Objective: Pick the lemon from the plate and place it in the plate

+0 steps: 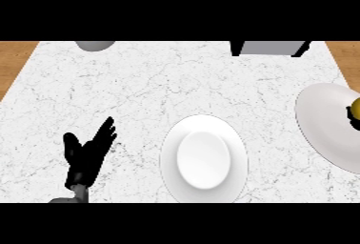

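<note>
Left hand (88, 155) rests near-left, fingers spread; open counter (141, 86) beyond the middle plate (204, 159). The right edge cuts off the lemon (356, 106) and right hand (349, 114); its grasp cannot be told.

The marbled counter (141, 86) bears a grey round object (95, 45) and a grey box (271, 47) at its far edge.

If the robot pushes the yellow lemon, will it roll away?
Probably a little. The lemon looks rounded, so a nudge would likely set it rolling or wobbling. It lies on a smooth white plate at the view's right edge, so it might also slide rather than stay put. Only part of it shows, so its exact shape is uncertain.
</note>
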`<state>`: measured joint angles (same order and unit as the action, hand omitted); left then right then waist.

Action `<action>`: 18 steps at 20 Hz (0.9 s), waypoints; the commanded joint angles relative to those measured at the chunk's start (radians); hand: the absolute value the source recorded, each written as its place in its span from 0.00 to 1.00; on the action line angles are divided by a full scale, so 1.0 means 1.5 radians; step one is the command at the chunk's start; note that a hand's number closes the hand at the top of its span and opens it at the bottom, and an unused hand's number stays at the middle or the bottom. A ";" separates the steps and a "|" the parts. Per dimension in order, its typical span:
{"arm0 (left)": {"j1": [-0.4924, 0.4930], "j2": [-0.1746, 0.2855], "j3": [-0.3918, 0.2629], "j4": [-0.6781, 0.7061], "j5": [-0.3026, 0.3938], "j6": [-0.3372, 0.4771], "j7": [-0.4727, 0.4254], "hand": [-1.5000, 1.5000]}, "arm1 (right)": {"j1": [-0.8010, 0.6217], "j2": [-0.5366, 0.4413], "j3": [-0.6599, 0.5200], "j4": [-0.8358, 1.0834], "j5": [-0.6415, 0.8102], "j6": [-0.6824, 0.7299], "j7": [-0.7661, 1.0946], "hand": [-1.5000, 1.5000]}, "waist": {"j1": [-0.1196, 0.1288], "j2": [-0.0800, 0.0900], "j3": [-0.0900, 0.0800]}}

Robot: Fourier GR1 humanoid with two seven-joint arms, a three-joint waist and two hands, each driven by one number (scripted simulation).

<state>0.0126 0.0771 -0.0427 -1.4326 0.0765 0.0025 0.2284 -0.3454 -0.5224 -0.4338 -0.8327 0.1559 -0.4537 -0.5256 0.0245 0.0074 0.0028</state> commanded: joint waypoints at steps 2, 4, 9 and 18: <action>-0.010 0.007 0.002 0.017 0.004 -0.017 -0.006 0.50 | -0.082 -0.048 0.010 0.191 0.043 0.003 0.056 1.00 | 0.014 0.007 0.000; -0.016 -0.008 -0.011 0.015 -0.004 -0.008 -0.004 0.50 | -0.080 -0.089 0.046 0.238 0.093 0.024 0.078 0.00 | 0.023 0.011 0.000; -0.021 0.003 -0.003 -0.007 -0.001 -0.008 0.008 0.50 | -0.132 -0.086 0.064 0.345 0.106 0.102 0.024 0.00 | 0.030 0.011 0.003; -0.020 -0.006 -0.004 0.035 -0.011 -0.006 -0.024 0.50 | -0.188 -0.103 -0.059 0.370 -0.023 0.227 -0.118 0.00 | 0.014 0.010 0.003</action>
<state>-0.0193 0.0623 -0.0578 -1.4093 0.0651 -0.0044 0.2179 -0.5866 -0.6445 -0.4509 -0.2985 0.1948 -0.1936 -0.6505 0.0532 0.0231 0.0084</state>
